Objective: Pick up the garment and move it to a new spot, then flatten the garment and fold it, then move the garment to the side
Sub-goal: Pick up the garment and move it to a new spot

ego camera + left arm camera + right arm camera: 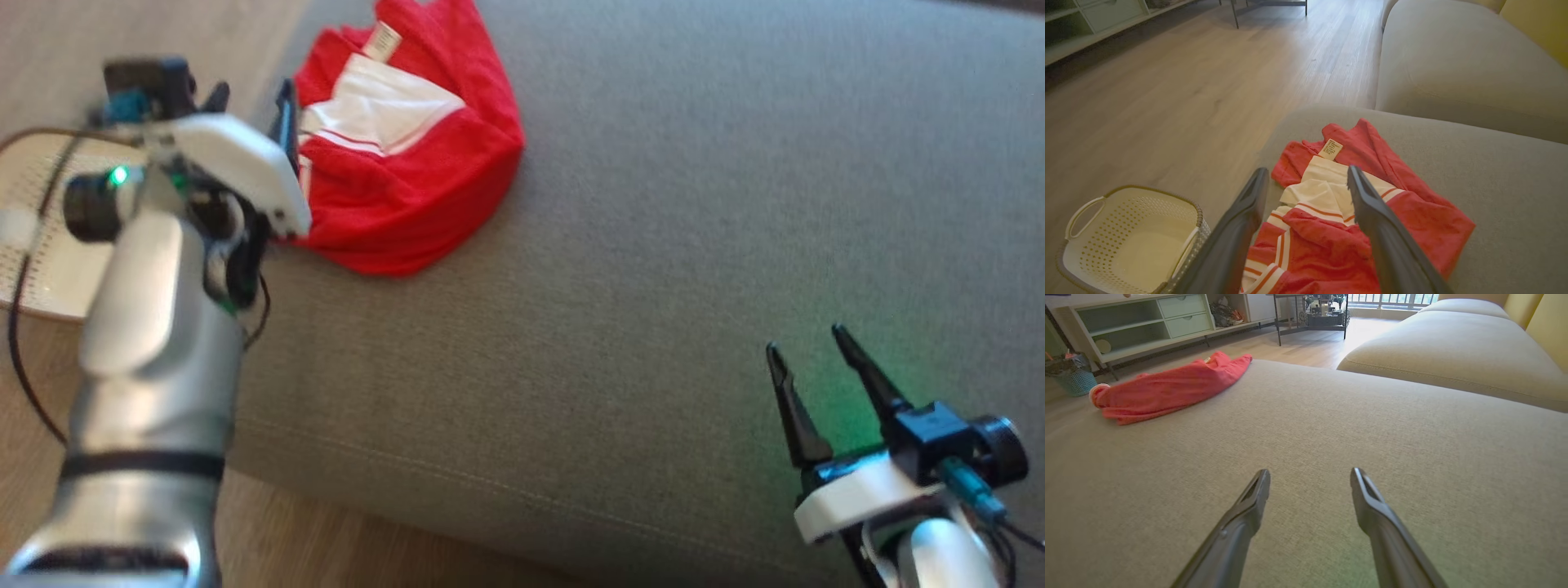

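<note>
The garment (408, 188) is a red shirt with white striped trim and a white label, lying crumpled near the far left edge of the grey sofa cushion (653, 245). My left gripper (251, 106) stands open at the garment's left edge. In the left wrist view the left gripper (1307, 173) hovers over the garment (1412, 220), one finger above its white part, the other over the cushion's edge, nothing between them. My right gripper (804, 340) is open low at the near right, far from the garment. Its wrist view shows the right gripper (1310, 473) over bare cushion, the garment (1167, 388) far left.
A cream perforated basket (1126, 237) stands on the wooden floor just left of the cushion, below my left arm; it also shows as the basket (41, 269) in the head view. A second sofa cushion (1453, 61) lies beyond. A low shelf cabinet (1147, 322) lines the far wall.
</note>
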`<state>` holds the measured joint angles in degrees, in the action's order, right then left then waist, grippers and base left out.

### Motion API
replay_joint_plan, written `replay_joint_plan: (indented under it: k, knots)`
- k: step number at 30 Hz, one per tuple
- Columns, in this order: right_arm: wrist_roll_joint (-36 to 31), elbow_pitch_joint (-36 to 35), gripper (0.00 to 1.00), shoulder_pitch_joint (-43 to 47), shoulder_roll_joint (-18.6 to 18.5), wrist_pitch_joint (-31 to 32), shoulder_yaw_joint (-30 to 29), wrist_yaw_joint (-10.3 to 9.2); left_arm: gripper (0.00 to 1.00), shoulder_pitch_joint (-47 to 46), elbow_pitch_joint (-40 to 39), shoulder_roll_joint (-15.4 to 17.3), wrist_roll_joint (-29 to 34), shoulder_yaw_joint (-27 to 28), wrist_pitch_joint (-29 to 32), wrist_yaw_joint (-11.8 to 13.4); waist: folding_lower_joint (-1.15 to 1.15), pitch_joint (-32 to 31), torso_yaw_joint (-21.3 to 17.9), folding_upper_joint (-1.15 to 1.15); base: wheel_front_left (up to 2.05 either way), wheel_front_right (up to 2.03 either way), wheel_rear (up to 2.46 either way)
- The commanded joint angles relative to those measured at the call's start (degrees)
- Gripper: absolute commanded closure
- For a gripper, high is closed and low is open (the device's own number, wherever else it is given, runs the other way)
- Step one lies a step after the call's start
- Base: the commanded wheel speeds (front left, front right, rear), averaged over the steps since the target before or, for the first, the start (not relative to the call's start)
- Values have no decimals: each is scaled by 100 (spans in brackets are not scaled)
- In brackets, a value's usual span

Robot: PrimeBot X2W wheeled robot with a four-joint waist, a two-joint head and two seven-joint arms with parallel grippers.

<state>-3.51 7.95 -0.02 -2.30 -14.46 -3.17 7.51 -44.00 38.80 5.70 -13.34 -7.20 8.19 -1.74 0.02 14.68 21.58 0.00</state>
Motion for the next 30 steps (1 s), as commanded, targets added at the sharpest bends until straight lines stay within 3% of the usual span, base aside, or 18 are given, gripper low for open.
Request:
replay_joint_plan:
  k: [1, 15, 25, 26, 27, 30]
  knots:
    - [-81, -224, 0, -215, -59, -53, 106, -2, 0, -479, 105, 210, -107, 253, 109, -59, -2, 477, -316, 0, 0, 0, 0]
    - [-142, -406, 0, -643, -233, -53, 104, -2, 0, -1830, 2586, 331, -403, 265, 1237, -240, -2, 1303, -651, 0, 0, 0, 0]
    - [-130, -421, 0, -768, -230, -53, 50, -2, 0, -1772, 3223, 316, -521, 257, 1057, -251, -2, 1486, -677, 0, 0, 0, 0]
    - [-129, -415, 0, -783, -228, -54, 53, -2, 75, -1773, 3239, 324, -519, 244, 998, -258, -2, 1489, -673, 0, 0, 0, 0]
    - [-128, -405, 0, -798, -225, -54, 60, -2, 100, -1775, 3251, 330, -504, 215, 946, -280, -2, 1483, -669, 0, 0, 0, 0]
    - [-120, -364, 0, -848, -211, -54, 113, -2, 100, -1816, 3172, 385, -444, 126, 518, -348, -2, 1414, -672, 0, 0, 0, 0]
